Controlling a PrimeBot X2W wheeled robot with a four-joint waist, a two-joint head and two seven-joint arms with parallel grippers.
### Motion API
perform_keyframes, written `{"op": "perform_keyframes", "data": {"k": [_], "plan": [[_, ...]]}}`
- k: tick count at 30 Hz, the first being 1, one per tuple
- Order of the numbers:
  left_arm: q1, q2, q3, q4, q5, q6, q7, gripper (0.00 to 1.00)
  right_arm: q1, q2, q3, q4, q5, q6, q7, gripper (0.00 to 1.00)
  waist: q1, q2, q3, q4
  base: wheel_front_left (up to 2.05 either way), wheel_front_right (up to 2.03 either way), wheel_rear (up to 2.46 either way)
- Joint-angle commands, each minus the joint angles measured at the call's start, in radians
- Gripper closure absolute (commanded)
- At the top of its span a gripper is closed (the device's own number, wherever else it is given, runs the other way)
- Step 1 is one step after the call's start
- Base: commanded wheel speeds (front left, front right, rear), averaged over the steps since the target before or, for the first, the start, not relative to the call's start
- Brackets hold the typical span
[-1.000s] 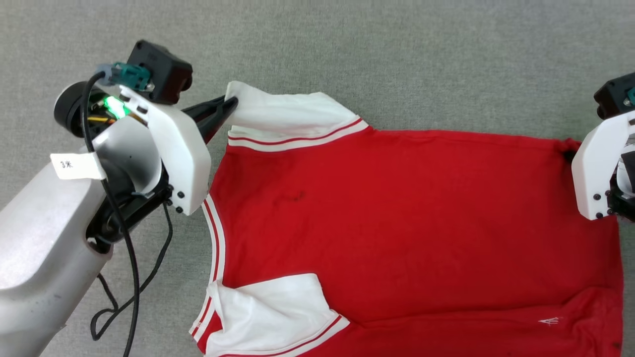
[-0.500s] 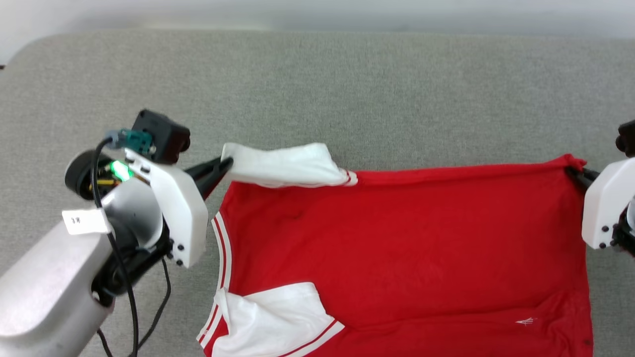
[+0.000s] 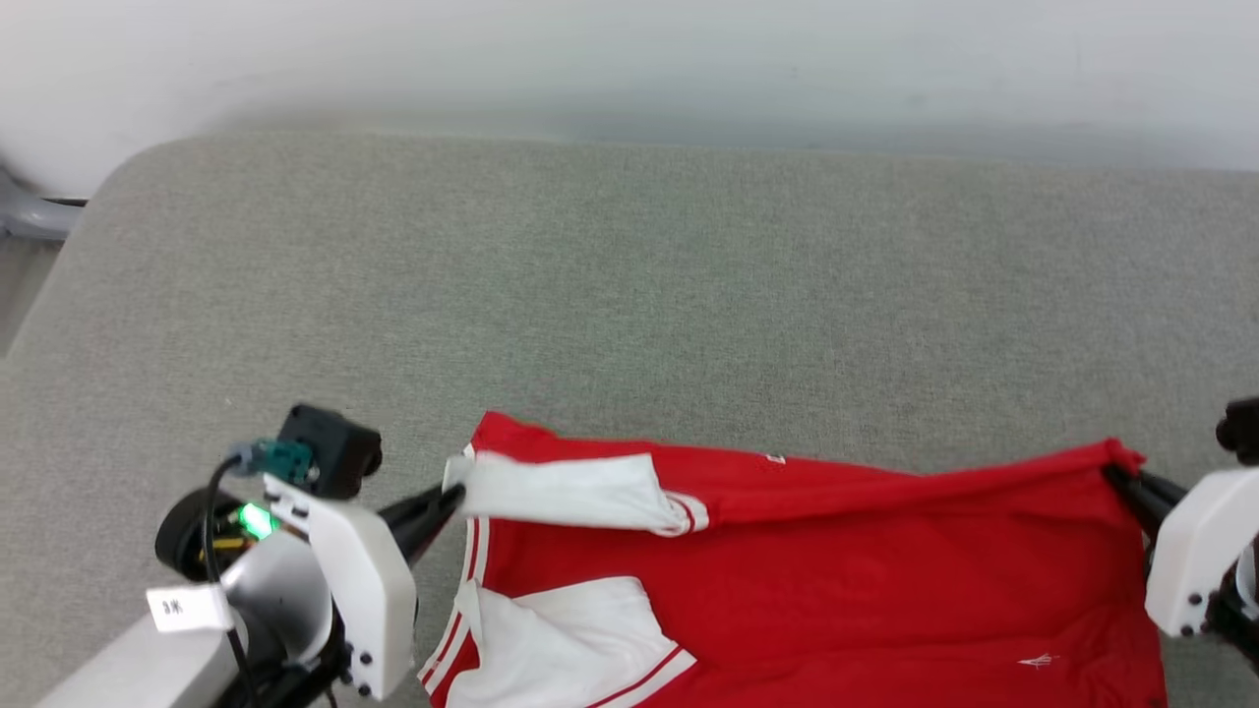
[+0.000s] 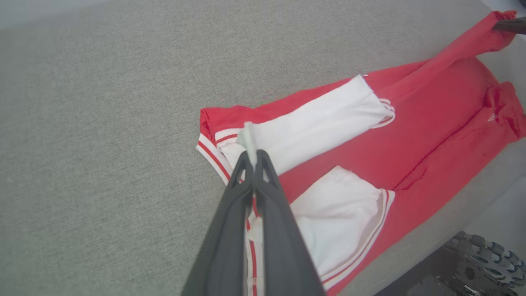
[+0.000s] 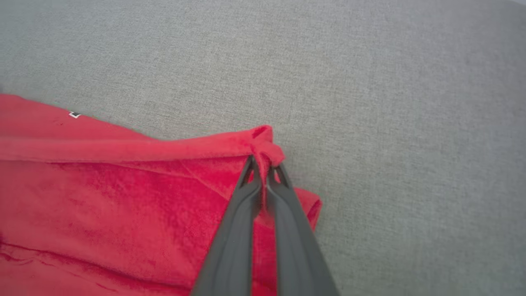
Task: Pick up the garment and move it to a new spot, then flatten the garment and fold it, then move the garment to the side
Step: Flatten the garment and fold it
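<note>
The garment (image 3: 836,580), a red T-shirt with white sleeves, lies across the near part of the grey cushioned surface (image 3: 629,295). My left gripper (image 3: 454,495) is shut on the edge of the far white sleeve (image 3: 566,490), which it holds lifted over the red body. In the left wrist view that gripper (image 4: 251,158) pinches the sleeve (image 4: 316,123) by its hem. My right gripper (image 3: 1119,474) is shut on the far red hem corner; the right wrist view shows it (image 5: 263,164) clamping bunched red cloth (image 5: 123,185). The near sleeve (image 3: 570,649) lies flat.
The surface's far edge meets a pale wall (image 3: 629,59), and its rounded left corner (image 3: 128,167) is in view. Grey fabric stretches wide beyond the shirt. In the left wrist view the near edge drops off to a dark wheeled base (image 4: 481,263).
Both grippers have carried the shirt's far edge toward me, folding it over the body. The head camera has tilted up, bringing the wall and far edge into view.
</note>
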Motion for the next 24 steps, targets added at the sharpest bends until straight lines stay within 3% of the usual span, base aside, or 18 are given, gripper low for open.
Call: {"op": "perform_keyframes", "data": {"k": [1,12,24], "plan": [[0.039,0.007,-0.005,-0.013,-0.006,0.011,-0.010,1.00,0.041,-0.003,-0.008,-0.013,0.010,-0.001,-0.005,1.00,0.0001,0.0000,-0.016,0.007,0.00,0.00,0.00],[0.170,0.010,-0.067,-0.012,0.003,0.033,-0.031,1.00,0.189,-0.001,-0.004,-0.053,0.069,-0.001,-0.009,1.00,0.0001,0.0000,-0.040,0.010,0.00,0.00,0.00],[0.205,-0.032,-0.123,0.090,0.036,0.010,-0.068,1.00,0.235,-0.011,0.026,-0.018,0.087,-0.001,-0.029,1.00,0.0001,0.0000,-0.044,-0.001,0.00,0.00,0.00]]}}
